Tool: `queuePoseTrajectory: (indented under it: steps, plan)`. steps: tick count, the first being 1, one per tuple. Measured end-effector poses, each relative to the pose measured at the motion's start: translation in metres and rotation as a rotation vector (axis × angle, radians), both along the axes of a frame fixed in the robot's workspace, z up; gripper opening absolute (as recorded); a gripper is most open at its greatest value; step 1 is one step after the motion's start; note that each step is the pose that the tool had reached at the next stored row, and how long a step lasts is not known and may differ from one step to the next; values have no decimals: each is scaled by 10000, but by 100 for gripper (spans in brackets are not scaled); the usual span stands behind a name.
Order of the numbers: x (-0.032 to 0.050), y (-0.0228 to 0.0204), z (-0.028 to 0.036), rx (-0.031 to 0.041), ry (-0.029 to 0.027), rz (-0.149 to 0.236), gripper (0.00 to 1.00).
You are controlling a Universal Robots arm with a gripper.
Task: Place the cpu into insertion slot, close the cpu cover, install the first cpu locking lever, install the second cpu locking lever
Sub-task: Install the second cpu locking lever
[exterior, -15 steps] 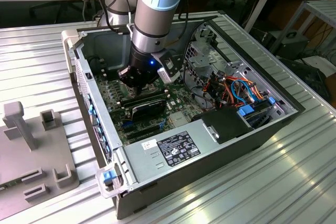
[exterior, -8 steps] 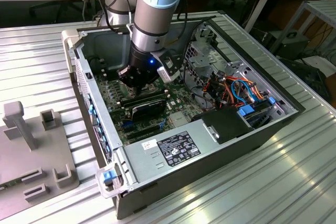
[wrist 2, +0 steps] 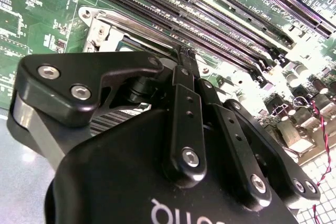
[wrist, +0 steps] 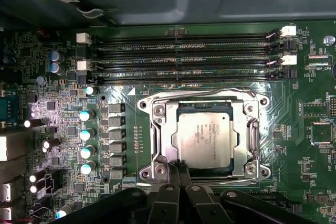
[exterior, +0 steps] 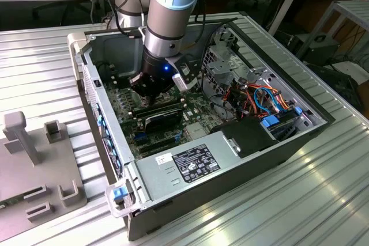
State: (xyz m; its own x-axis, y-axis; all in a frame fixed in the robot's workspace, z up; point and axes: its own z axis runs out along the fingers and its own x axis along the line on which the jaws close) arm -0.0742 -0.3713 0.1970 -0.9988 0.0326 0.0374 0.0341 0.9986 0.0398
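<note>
The grey and light-blue robot arm [exterior: 167, 4] reaches down into the open black computer case [exterior: 242, 165], and its black gripper [exterior: 151, 86] is low over the green motherboard [exterior: 130, 108]. In the exterior view the arm's wrist hides the socket area.

In the first wrist view the small square cpu with a dull silver-grey top [wrist: 205, 136] lies flat inside the square insertion slot [wrist: 173, 139]. The thin silver cpu cover with a square window [wrist: 161, 129] lies down around the chip, and the chip shows through its window. The two black fingertips [wrist: 181, 174] of the gripper [wrist: 178, 167] stand close together, nearly touching, at the near edge of the silver frame. Whether they pinch a thin lever there I cannot tell, because the tips cover that place.

In the second wrist view the gripper body hides most of the socket. One silver corner of the frame [wrist 2: 97, 27] is seen, beside the long black memory slots [wrist 2: 173, 9].
</note>
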Motion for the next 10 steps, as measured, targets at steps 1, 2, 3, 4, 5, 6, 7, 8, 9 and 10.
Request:
queuePoseTrajectory:
  steps: [1,2,3,4,5,6,7,8,9,10]
  plan:
    - [0,0,0,1,0,0,11]
    - [0,0,0,2,-1,0,11]
    - [0,0,0,1,-1,1,11]
    - [0,0,0,1,-1,0,11]
    - [0,0,0,1,-1,1,11]
    - [0,0,0,1,0,0,11]
    - [0,0,0,1,-1,0,11]
    - [0,0,0,1,-1,1,11]
    - [0,0,0,1,-1,0,11]
    - [0,0,0,1,-1,0,11]
